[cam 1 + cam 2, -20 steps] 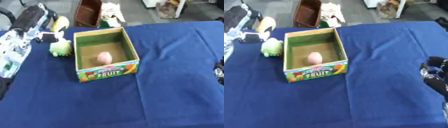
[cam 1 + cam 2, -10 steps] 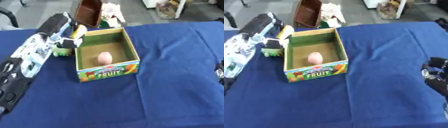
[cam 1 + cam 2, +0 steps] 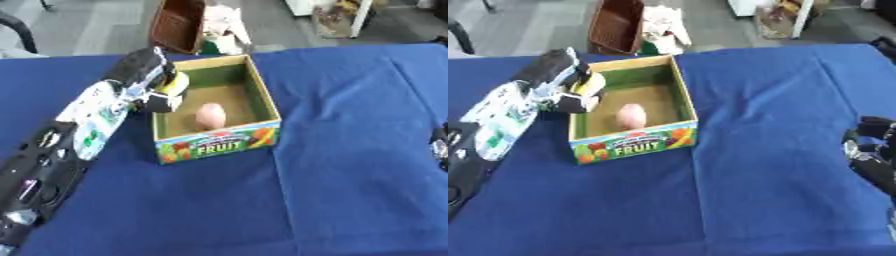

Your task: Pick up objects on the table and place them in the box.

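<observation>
- Since 1 s ago: left arm swung in from table's left edge to box's left wall; yellow thing came along w/ left hand (image 3: pixel 162 97), no longer held up in the air left of box. Green thing seen left of box earlier, now out of sight behind arm.
- Table (image 3: pixel 350 150): blue cloth, some creases, fills most of both views; askew, far edge at top.
- Room beyond: grey floor, brown bin (image 3: pixel 179 25) just past far edge, white clutter (image 3: pixel 223 22) beside it, more clutter (image 3: pixel 337 15) top right. Dark chair bit at top-left corner.
- Box (image 3: pixel 219 145): open cardboard, "FRUIT" label w/ fruit pics on near wall, green inner walls, brown floor. Sits centre-left on cloth.
- Pink thing (image 3: pixel 210 115): egg-like, lying inside box, mid-floor, clear of walls.
- Yellow thing (image 3: pixel 591 83): at box's left rim, in left hand's curled fingers; only part showing, shape can't tell. Inside or outside rim: can't tell.
- Left arm: black and white, crossing from lower left up to box, hiding cloth left of box.
- Right hand (image 3: pixel 870 150): at right edge, low, well apart from box, touching nothing seen; dark fingers bunched, but curled or relaxed: can't tell.
</observation>
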`<action>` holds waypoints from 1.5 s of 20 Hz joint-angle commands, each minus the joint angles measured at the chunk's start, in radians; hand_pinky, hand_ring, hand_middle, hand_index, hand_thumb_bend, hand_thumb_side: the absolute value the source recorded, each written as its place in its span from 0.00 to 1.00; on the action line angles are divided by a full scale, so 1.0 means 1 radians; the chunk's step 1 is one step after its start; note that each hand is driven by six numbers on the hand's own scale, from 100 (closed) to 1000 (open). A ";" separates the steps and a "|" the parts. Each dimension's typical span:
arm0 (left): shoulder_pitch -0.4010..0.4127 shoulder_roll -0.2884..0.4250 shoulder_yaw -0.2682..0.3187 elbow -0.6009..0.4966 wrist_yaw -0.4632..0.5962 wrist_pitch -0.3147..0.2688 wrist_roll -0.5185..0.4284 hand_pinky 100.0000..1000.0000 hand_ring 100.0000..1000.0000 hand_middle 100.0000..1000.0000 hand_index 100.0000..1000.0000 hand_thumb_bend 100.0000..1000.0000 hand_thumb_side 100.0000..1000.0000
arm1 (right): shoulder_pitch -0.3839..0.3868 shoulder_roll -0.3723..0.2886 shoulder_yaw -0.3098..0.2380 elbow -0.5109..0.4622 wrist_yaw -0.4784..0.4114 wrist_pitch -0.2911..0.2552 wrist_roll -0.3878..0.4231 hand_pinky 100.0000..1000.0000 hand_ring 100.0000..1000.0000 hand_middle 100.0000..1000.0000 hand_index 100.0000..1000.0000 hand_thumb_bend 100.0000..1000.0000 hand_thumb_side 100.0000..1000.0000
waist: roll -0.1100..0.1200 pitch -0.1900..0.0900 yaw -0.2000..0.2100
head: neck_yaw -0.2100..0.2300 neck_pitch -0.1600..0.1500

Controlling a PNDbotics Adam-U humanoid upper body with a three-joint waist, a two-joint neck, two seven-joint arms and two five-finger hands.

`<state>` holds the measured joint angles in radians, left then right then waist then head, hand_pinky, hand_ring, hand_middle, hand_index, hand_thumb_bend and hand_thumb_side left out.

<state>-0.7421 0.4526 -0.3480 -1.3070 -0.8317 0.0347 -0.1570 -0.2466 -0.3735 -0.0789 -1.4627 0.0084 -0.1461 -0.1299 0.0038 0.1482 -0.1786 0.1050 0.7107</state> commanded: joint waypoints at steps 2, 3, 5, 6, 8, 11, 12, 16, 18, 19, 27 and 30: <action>-0.027 0.005 0.002 0.001 0.006 -0.010 0.010 0.45 0.24 0.09 0.07 0.12 0.09 | -0.013 -0.016 -0.002 -0.012 0.000 -0.002 0.003 0.51 0.69 0.60 0.70 0.09 0.00 | -0.004 -0.012 -0.002 | 0.004 -0.005; -0.028 0.005 0.002 0.002 0.006 -0.010 0.011 0.45 0.24 0.09 0.07 0.12 0.09 | -0.013 -0.016 -0.002 -0.012 0.000 -0.002 0.003 0.51 0.69 0.60 0.70 0.09 0.00 | -0.004 -0.012 -0.002 | 0.004 -0.005; -0.031 -0.005 0.004 -0.008 0.022 -0.015 0.025 0.49 0.34 0.27 0.30 0.42 0.06 | -0.012 -0.015 -0.001 -0.011 0.000 -0.001 0.005 0.51 0.69 0.60 0.70 0.09 0.00 | -0.004 -0.011 -0.003 | 0.006 -0.004; -0.031 -0.006 0.001 -0.012 0.035 -0.020 0.034 0.49 0.35 0.31 0.34 0.50 0.05 | -0.013 -0.014 -0.001 -0.011 0.000 -0.001 0.005 0.51 0.69 0.60 0.70 0.09 0.00 | -0.003 -0.010 -0.004 | 0.007 -0.004; -0.029 -0.005 -0.004 -0.022 0.063 -0.028 0.040 0.50 0.38 0.38 0.48 0.71 0.01 | -0.013 -0.014 -0.001 -0.011 0.001 -0.001 0.006 0.51 0.69 0.60 0.70 0.09 0.00 | -0.002 -0.010 -0.004 | 0.006 -0.004; -0.025 -0.001 -0.005 -0.040 0.091 -0.036 0.038 0.53 0.42 0.44 0.63 0.78 0.00 | -0.012 -0.014 -0.001 -0.012 0.001 -0.001 0.006 0.51 0.69 0.60 0.70 0.09 0.00 | -0.002 -0.010 -0.005 | 0.007 -0.004; -0.024 0.001 -0.004 -0.047 0.098 -0.037 0.038 0.54 0.43 0.46 0.68 0.76 0.00 | -0.012 -0.014 -0.001 -0.012 0.001 -0.001 0.006 0.51 0.69 0.60 0.70 0.09 0.00 | -0.002 -0.010 -0.005 | 0.006 -0.004; -0.019 0.006 0.005 -0.073 0.124 -0.036 0.048 0.55 0.45 0.49 0.78 0.82 0.09 | -0.011 -0.014 -0.002 -0.012 0.001 0.000 0.006 0.51 0.69 0.60 0.70 0.09 0.00 | -0.001 -0.009 -0.004 | 0.006 -0.003; -0.017 0.010 0.013 -0.088 0.138 -0.033 0.060 0.56 0.46 0.49 0.78 0.84 0.12 | -0.011 -0.014 -0.002 -0.012 0.001 0.000 0.006 0.51 0.69 0.60 0.70 0.09 0.00 | -0.001 -0.009 -0.003 | 0.005 -0.004; -0.016 0.013 0.018 -0.097 0.145 -0.030 0.066 0.56 0.46 0.50 0.78 0.85 0.13 | -0.011 -0.014 -0.002 -0.012 0.001 0.000 0.006 0.51 0.69 0.60 0.70 0.09 0.00 | -0.001 -0.009 -0.003 | 0.004 -0.004; 0.005 0.085 0.107 -0.176 0.188 0.036 0.106 0.56 0.47 0.50 0.75 0.82 0.09 | -0.007 -0.017 -0.005 -0.011 0.002 0.000 0.003 0.51 0.69 0.60 0.70 0.09 0.00 | 0.003 -0.011 0.003 | -0.003 -0.003; 0.016 0.122 0.144 -0.172 0.178 0.073 0.115 0.57 0.47 0.50 0.75 0.80 0.04 | -0.006 -0.019 -0.006 -0.011 0.002 0.001 0.003 0.51 0.69 0.60 0.70 0.09 0.00 | 0.006 -0.013 0.006 | -0.007 -0.003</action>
<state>-0.7136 0.5334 -0.2312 -1.4627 -0.6538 0.0925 -0.0477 -0.2457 -0.3724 -0.0766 -1.4625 0.0084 -0.1444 -0.1274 0.0111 0.1510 -0.1728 0.1019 0.7107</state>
